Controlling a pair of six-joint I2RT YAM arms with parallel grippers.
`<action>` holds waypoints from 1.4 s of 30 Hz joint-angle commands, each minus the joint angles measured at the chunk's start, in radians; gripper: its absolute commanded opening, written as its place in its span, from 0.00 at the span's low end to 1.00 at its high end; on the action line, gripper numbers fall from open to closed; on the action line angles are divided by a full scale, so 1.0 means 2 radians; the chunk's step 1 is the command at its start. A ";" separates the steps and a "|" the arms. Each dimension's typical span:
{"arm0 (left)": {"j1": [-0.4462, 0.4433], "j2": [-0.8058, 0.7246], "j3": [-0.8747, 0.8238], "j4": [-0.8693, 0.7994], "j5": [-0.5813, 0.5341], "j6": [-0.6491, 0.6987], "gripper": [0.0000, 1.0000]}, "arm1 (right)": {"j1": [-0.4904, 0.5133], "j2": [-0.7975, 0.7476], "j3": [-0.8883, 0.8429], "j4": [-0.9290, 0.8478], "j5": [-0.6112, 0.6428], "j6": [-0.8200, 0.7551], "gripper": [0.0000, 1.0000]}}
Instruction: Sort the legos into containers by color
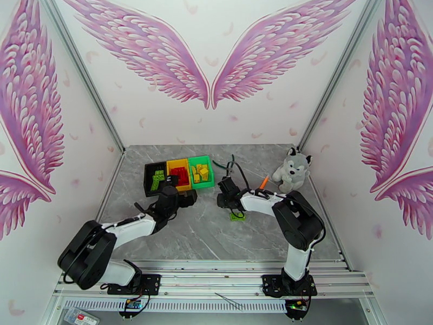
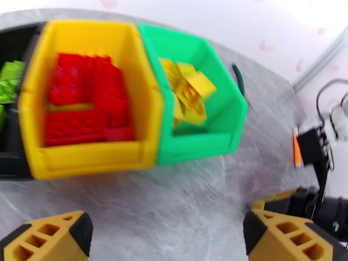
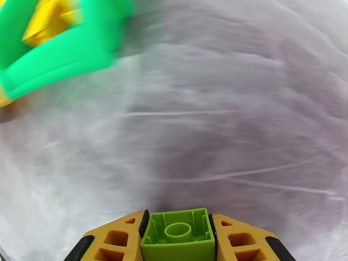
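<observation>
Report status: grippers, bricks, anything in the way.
Left gripper open, empty, by the yellow bin. Right gripper shut on lime green brick. Other green bricks in black bin; left arm may crowd that drop.

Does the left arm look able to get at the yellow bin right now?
Probably yes: the left gripper hangs open just in front of the yellow bin, with bare table between.

A: Item one, the overhead view: how is the light entered?
B: Bright, even, diffuse; faint shadows are noted on the grey table [image 1: 205, 234]; the picture is sharp throughout.
A: Item two, the wrist views?
B: Left: the yellow bin [image 2: 91, 159] and green bin [image 2: 204, 142] are blurred by motion. Right: the table is smeared, a dim shadow is registered mid-frame, the lime green lego [image 3: 178, 240] is rendered sharp.
</observation>
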 commanded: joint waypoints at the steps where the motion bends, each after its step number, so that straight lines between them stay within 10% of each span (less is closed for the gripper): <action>1: 0.031 -0.052 -0.019 -0.035 -0.022 0.007 0.99 | 0.023 0.015 0.048 0.054 -0.103 -0.002 0.23; 16: 0.277 -0.158 -0.111 -0.011 0.083 -0.100 0.99 | 0.072 0.209 0.315 0.177 -0.289 0.097 0.28; 24: 0.294 -0.210 -0.132 -0.027 0.096 -0.114 0.99 | 0.071 0.350 0.533 0.177 -0.285 0.149 0.39; 29: 0.294 -0.234 -0.138 -0.043 0.103 -0.110 0.99 | 0.068 0.432 0.692 0.100 -0.271 0.148 0.62; 42: 0.208 -0.212 -0.112 -0.056 0.083 -0.066 0.99 | 0.065 0.223 0.427 0.148 -0.222 0.056 0.69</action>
